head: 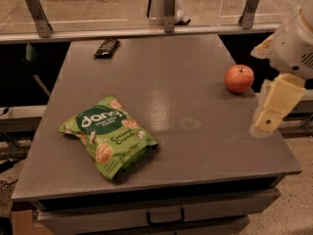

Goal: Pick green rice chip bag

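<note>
The green rice chip bag lies flat on the grey table, near the front left. It is light green with a dark-green round "dang" logo and orange chip pictures. My gripper hangs at the table's right edge, below a white arm housing. It is just right of and nearer than the apple. It is far to the right of the bag and holds nothing that I can see.
A red apple sits on the table's right side. A small dark wrapped bar lies at the far left. A metal rail with glass panels runs behind the table. A drawer handle is below the front edge.
</note>
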